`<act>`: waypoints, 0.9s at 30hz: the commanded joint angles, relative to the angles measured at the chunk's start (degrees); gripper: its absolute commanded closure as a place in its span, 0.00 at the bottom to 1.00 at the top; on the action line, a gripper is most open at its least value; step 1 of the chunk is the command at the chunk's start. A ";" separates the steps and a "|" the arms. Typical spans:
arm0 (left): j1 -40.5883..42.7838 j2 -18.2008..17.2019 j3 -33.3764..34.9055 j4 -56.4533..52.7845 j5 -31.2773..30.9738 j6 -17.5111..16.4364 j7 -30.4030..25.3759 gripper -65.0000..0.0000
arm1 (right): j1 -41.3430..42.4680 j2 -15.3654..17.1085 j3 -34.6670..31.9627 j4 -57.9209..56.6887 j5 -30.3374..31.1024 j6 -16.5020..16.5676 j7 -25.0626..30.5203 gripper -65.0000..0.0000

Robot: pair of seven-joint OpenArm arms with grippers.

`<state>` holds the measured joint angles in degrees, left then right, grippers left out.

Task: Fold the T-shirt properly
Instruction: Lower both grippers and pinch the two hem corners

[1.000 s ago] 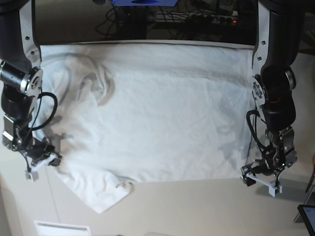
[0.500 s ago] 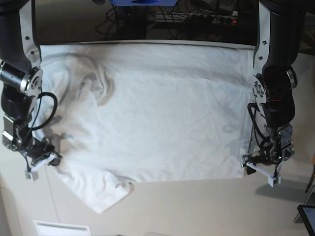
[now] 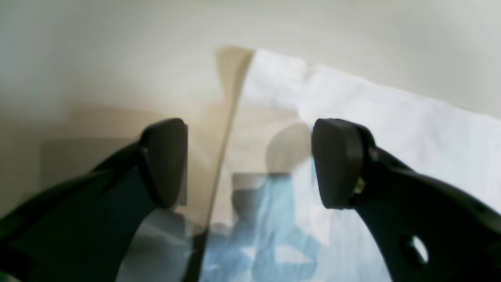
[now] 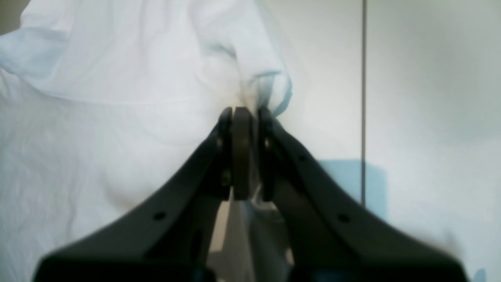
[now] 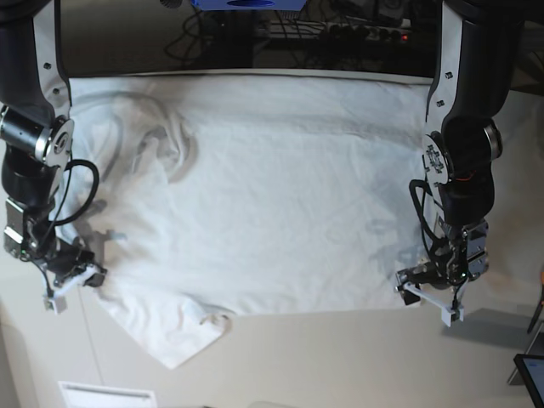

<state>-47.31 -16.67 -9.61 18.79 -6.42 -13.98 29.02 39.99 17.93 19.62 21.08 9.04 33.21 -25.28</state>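
Shirt [image 5: 255, 204] spread flat on table [image 5: 340, 357], collar on base view's left, left gripper [image 5: 425, 302] jaws wide apart over shirt's near corner, holding nothing, right gripper [image 4: 242, 117] clamped on bunched shirt edge, 2 arms at opposite sides

Beige table [image 5: 340, 357], dark cable clutter [image 5: 331, 34] behind
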 commanded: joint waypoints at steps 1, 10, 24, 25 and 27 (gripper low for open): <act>-1.70 -0.43 0.07 0.51 -0.22 -0.13 -0.31 0.25 | 1.81 1.01 -0.06 0.85 0.32 0.33 0.18 1.00; -1.70 -0.26 0.07 -0.98 -0.31 -0.48 -0.31 0.57 | 1.81 1.01 -0.06 0.85 0.32 0.41 0.18 1.00; -1.79 0.62 0.07 -1.07 0.22 -0.48 -0.84 0.92 | 1.81 1.01 -0.06 0.85 0.32 0.41 0.44 1.00; -1.79 0.62 0.07 -1.07 0.22 -0.48 -1.19 0.94 | 1.81 1.01 -0.06 0.85 0.32 0.41 0.44 1.00; -1.61 0.45 0.07 -1.07 0.31 -0.48 -1.28 0.99 | 1.81 1.01 -0.06 0.85 0.32 0.41 0.44 1.00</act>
<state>-47.42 -15.73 -9.61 17.34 -6.20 -14.22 27.51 39.99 18.06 19.62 21.10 9.04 33.26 -25.30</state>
